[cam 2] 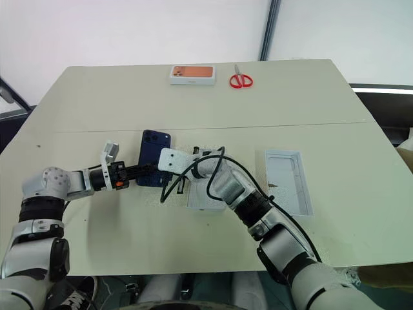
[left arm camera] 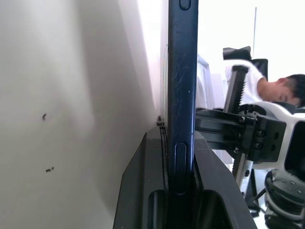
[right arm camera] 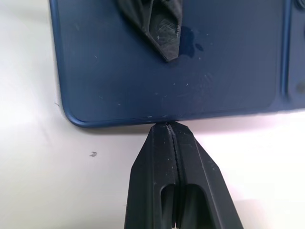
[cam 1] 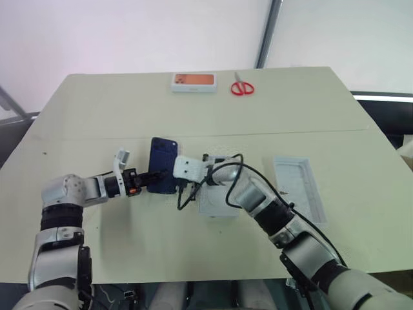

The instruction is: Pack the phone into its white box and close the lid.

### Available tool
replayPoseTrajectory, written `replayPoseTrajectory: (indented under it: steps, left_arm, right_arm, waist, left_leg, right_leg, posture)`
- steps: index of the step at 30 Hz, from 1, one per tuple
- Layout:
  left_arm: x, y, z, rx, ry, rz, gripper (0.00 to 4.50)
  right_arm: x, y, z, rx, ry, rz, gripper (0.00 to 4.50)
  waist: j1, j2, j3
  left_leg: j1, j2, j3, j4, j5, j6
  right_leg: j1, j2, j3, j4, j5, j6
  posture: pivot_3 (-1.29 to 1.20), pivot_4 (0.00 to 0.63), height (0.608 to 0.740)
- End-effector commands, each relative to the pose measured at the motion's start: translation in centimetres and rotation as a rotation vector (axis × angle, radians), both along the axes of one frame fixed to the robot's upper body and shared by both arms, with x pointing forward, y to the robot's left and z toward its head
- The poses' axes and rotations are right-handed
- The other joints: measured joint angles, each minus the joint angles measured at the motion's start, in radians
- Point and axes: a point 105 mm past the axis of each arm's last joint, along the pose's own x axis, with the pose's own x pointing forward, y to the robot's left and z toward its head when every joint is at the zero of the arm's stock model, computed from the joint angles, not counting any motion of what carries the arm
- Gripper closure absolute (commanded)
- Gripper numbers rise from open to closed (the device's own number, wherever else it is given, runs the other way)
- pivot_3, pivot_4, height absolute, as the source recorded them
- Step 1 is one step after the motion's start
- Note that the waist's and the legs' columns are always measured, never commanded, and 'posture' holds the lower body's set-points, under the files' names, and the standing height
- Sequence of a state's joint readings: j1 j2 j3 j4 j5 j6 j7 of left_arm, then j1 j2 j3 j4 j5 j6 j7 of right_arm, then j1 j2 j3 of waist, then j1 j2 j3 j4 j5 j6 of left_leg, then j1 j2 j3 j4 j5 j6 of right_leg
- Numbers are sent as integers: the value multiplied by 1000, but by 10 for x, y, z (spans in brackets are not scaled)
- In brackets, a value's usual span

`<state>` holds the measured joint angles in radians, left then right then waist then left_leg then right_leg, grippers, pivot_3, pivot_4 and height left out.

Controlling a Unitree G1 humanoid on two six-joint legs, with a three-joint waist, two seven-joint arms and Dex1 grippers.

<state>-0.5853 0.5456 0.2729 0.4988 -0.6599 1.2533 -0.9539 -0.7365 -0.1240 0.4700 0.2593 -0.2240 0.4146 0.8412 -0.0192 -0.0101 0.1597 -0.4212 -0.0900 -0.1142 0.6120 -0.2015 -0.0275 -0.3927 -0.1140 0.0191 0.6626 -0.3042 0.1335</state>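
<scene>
left gripper (left arm camera: 178,186) clamps the phone (cam 1: 163,164) by its edge, holding it just above the table (cam 1: 97,110) left of the white box (cam 1: 216,203). right gripper (right arm camera: 167,125) fully closed, tips touching phone's edge. lid (cam 1: 298,187) lies open-side up, right of box.

Navy-blue phone (cam 1: 162,165), red scissors (cam 1: 242,86), orange-topped white box (cam 1: 193,81).

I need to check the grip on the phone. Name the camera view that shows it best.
The left wrist view: the phone stands edge-on, pinched between the left end effector fingers. The right wrist view shows its glossy blue back, with the shut right end effector at its edge. The head views show it small, above the table.
</scene>
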Motion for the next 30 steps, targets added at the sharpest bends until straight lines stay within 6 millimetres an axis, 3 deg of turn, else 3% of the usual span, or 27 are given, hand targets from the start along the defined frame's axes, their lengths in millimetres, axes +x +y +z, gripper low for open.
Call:
replayPoseTrajectory:
  steps: [1,2,5,9,12,13,19,23,26,30]
  left_arm:
    - [6,1,21,-68,-97,32,4465]
    - [6,1,24,-82,-106,39,4465]
    - [4,2,33,-162,-127,67,4500]
    - [-3,0,45,-255,-127,71,4500]
    - [-8,-5,49,-247,-151,59,4500]
    - [-9,-6,50,-250,-152,63,4500]
    - [-10,-7,52,-247,-158,71,4500]
    - [-9,-11,51,-224,-158,55,4500]
    - [-7,-14,51,-219,-159,52,4500]
    - [-8,-17,53,-209,-167,39,4500]
  right_arm:
    - [-10,10,50,230,-5,63,4500]
    - [-11,9,54,260,8,59,4500]
    - [-14,-4,57,308,72,47,3704]
    - [-28,-18,53,292,95,80,1729]
    - [-55,-43,49,264,135,150,147]
    - [-65,-53,46,236,143,171,61]
    - [-87,-86,34,121,165,182,61]
    - [-89,-100,4,-20,149,166,61]
    - [-85,-102,-1,-45,125,161,916]
    - [-81,-99,-2,-49,95,152,2815]
  waist:
    - [-2,0,0]
    - [-3,0,0]
    - [-3,0,0]
    - [1,-1,1]
    - [6,-1,1]
    - [7,-1,1]
    - [1,-2,2]
    - [5,-4,3]
    - [5,-4,3]
    - [6,-6,4]
  left_leg:
    - [-1,0,0,0,0,0]
    - [-4,0,0,1,0,-1]
    - [-6,1,0,0,1,-1]
    - [-6,1,0,1,0,-1]
    - [-6,0,0,1,0,-1]
    - [-6,0,0,1,0,0]
    - [-6,1,1,1,0,0]
    - [-6,1,2,1,0,0]
    - [-6,1,2,1,0,0]
    - [-6,1,2,1,0,0]
  right_leg:
    - [-1,0,0,0,0,0]
    - [-1,0,0,1,0,0]
    - [-3,1,0,1,0,0]
    - [-5,0,0,0,0,0]
    - [-5,0,0,0,0,0]
    - [-4,0,0,0,0,0]
    - [-1,0,0,-1,0,0]
    - [-1,-1,0,-2,0,0]
    - [-1,-1,0,-2,0,0]
    - [-1,-1,0,-2,0,0]
  posture:
    - [0,150,740]
    - [0,150,740]
    - [0,150,740]
    - [0,150,740]
    - [0,150,740]
    - [0,150,740]
    - [0,150,740]
    - [0,150,740]
    - [0,150,740]
    - [0,150,740]
